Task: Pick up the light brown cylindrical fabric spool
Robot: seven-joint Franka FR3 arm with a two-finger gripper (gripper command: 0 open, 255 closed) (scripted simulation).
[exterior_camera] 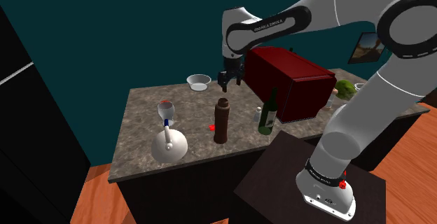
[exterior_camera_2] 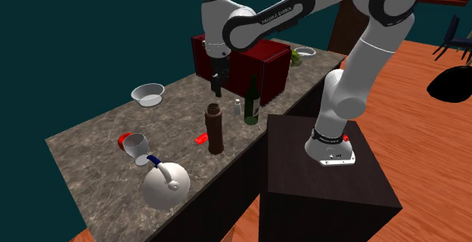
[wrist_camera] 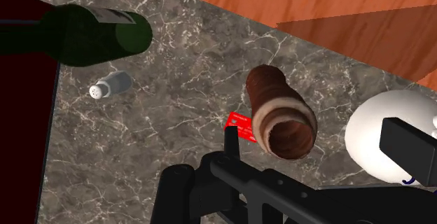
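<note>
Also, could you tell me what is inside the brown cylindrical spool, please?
The brown cylindrical spool is hollow; through its open top the wrist view shows a bare brown inner wall, nothing in it. Its bottom is out of sight.

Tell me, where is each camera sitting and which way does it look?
Shoulder view: beside and behind the stand, looking down over the counter; the arm and gripper hang above the brown spool.
Second exterior view: high off the counter's front, facing the teal wall; arm and stand show.
Wrist view: on the hand, looking down into the spool's top; black fingers, apart.
Shared: all show the spool and green bottle.
</note>
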